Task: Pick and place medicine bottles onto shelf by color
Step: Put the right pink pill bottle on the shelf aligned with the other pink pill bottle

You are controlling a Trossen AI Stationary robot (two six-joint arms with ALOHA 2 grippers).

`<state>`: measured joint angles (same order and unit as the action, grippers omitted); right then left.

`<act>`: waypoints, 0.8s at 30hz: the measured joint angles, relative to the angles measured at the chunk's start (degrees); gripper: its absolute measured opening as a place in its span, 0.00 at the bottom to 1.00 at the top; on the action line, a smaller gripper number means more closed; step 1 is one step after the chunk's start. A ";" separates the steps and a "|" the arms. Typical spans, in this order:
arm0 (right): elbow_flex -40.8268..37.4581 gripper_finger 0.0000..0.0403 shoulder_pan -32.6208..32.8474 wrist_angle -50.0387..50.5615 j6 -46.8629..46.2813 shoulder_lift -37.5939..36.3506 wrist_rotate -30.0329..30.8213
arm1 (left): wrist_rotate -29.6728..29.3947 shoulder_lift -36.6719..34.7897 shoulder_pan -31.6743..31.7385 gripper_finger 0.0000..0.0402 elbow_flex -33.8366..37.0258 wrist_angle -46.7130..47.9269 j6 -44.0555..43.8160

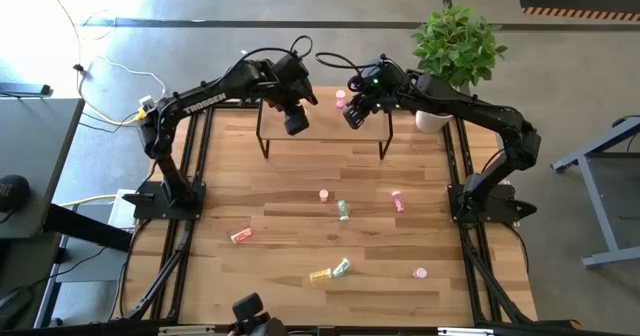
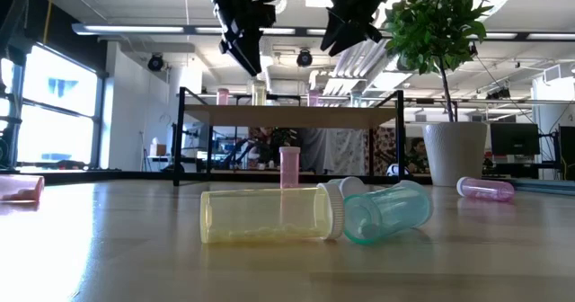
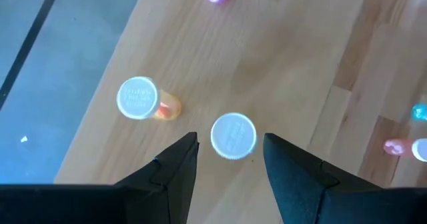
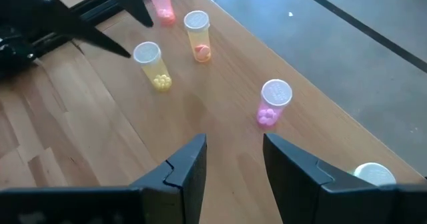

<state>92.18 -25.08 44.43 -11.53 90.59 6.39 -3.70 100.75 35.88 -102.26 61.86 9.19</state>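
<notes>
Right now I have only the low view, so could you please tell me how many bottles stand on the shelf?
Observer: The right wrist view shows four standing on the shelf: a pink bottle, an orange bottle, a yellow bottle and a second pink bottle. One further cap shows at that picture's edge.
Operator: Thank you. Is the left tool holding anything?
Observer: No. The left tool is open, its fingers above a white-capped bottle, with nothing between them.
Operator: And the right tool?
Observer: The right tool is open above bare shelf board, with nothing between its fingers.
</notes>
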 joint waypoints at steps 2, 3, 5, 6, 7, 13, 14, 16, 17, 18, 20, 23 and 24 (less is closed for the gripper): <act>0.00 0.35 0.00 0.02 0.00 0.00 -1.32 | 0.31 -0.93 -0.02 0.40 0.00 0.36 -0.02; 0.00 0.35 0.00 0.14 0.00 0.00 -2.08 | 0.48 -1.47 -0.13 0.40 0.00 0.78 -0.06; 0.00 0.35 0.00 0.70 0.02 0.00 -4.02 | 0.46 -2.33 -0.39 0.40 0.00 1.67 -0.79; 0.00 0.35 0.00 1.20 0.17 0.00 -5.24 | 0.49 -2.74 -0.51 0.40 0.00 2.10 -1.42; 0.00 0.35 0.00 1.91 0.75 0.00 -6.51 | 0.52 -3.17 -0.73 0.40 0.00 2.49 -1.99; 0.00 0.35 1.84 7.09 3.58 0.00 -9.84 | 2.85 -6.08 -3.62 0.40 0.00 5.58 -3.75; 0.00 0.35 2.42 7.98 4.05 0.00 -9.87 | 3.78 -6.30 -4.19 0.40 0.00 5.86 -4.24; -0.09 0.35 3.67 9.39 5.02 0.00 -9.90 | 5.78 -7.14 -5.54 0.40 0.92 5.29 -4.56; -0.34 0.35 4.30 9.51 5.40 0.00 -9.88 | 6.55 -7.67 -6.27 0.40 1.88 4.73 -4.72; -0.85 0.35 5.00 9.57 5.62 -0.03 -9.78 | 7.21 -8.25 -7.07 0.40 3.04 3.87 -5.21; -2.64 0.35 6.09 9.65 6.27 -0.33 -9.52 | 8.41 -9.43 -8.33 0.40 6.06 1.79 -6.34; -6.98 0.35 7.42 8.13 6.00 -2.11 -9.51 | 8.50 -11.16 -10.33 0.40 11.00 -2.59 -8.55; -8.86 0.35 7.72 7.39 5.56 -3.09 -9.67 | 8.51 -11.76 -10.76 0.40 12.32 -3.82 -9.34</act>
<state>83.32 -17.36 51.82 -5.97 87.50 -3.28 4.80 88.99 25.12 -89.94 58.04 -0.15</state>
